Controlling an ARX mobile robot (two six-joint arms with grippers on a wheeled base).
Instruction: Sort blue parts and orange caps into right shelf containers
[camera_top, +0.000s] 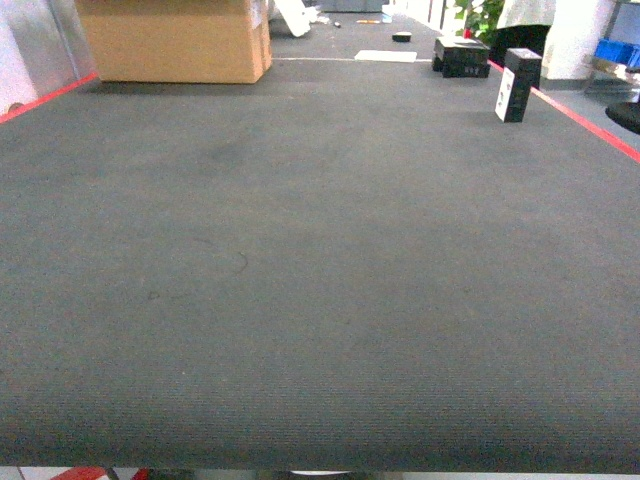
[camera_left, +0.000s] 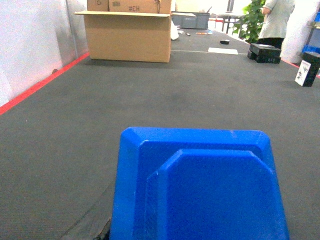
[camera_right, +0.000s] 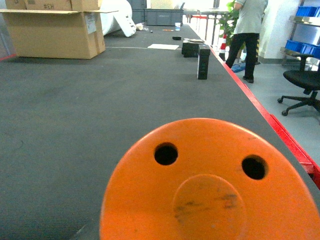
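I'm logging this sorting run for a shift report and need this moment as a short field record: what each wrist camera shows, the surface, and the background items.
left wrist view: blue part fills the lower frame, close to the camera
right wrist view: orange cap with two holes, close to the camera
grippers: fingers not visible in any view
surface: dark grey mat with red edge lines
background: cardboard box far left, black boxes far right
shelf containers: blue bins
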